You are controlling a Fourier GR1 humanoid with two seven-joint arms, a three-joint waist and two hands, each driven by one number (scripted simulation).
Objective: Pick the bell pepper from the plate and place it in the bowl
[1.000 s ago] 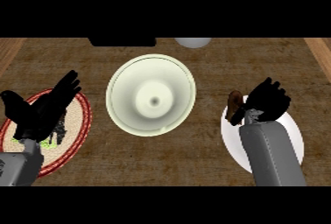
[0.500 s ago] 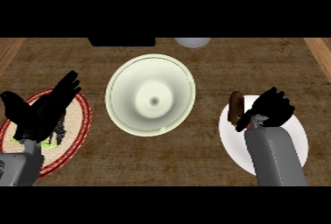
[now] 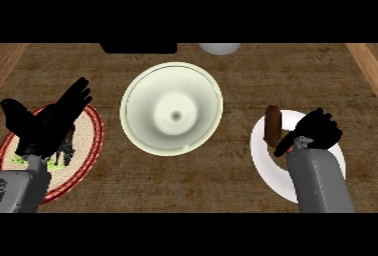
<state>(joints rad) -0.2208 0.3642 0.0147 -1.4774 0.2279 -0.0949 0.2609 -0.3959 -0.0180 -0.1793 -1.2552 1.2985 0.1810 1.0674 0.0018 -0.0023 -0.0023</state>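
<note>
The bell pepper (image 3: 272, 124) shows as a bit of red beneath the right robot hand, on a plain white plate (image 3: 264, 160) at the right of the worktop (image 3: 221, 185); only a small part of it is visible, so its fuller form cannot be told; the right robot hand (image 3: 314, 131) sits over the plate and the pepper, its black fingers curled downward, and whether they touch or enclose the pepper cannot be told from this angle; the grey, matte forearm behind it covers much of the plate's lower half; to the left of the plate, in the middle of the worktop, stands the bowl (image 3: 140, 107), a pale cream, glossy, round vessel with a smooth rim and a small dark spot at the bottom of its hollow; further left lies a round woven-looking mat (image 3: 92, 135) of beige with a red border, with a patch of green and dark marks on it partly hidden; the left robot hand (image 3: 52, 122) rests above that mat, wide, fingers straight and spread upward; the worktop has a brown, coarse, grainy texture with paler wooden strips along its sides; at the far edge sit a black rectangular object (image 3: 139, 48) and a pale grey rounded object (image 3: 219, 48); no writing or label can be read anywhere.
</note>
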